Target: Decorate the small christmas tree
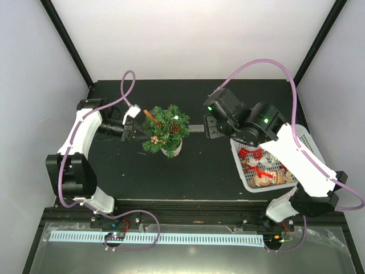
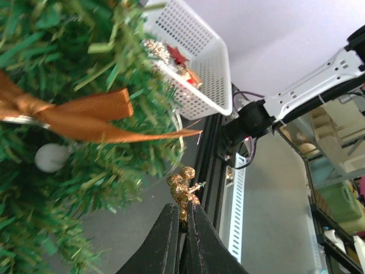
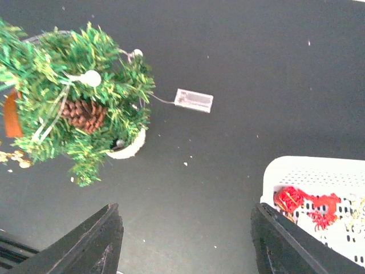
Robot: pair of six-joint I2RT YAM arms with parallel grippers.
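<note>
The left gripper (image 1: pixel 132 130) reaches sideways toward the left flank of the tree (image 1: pixel 166 128). Its jaws pinch a gold ornament (image 2: pixel 183 191) just beside the lower branches. The tree stands in a white pot (image 1: pixel 171 150) at the middle of the table (image 1: pixel 114 171), and it bears an orange ribbon (image 2: pixel 74 117), a white ball (image 3: pixel 90 78) and a pine cone (image 3: pixel 84 114). A battery box (image 3: pixel 194 100) lies near its right on a thin wire. The right gripper (image 3: pixel 187 234) hangs over the table between tree and basket (image 1: pixel 307 138), jaws spread wide with nothing between them. Red trinkets (image 3: pixel 302 202) lie in the basket.
</note>
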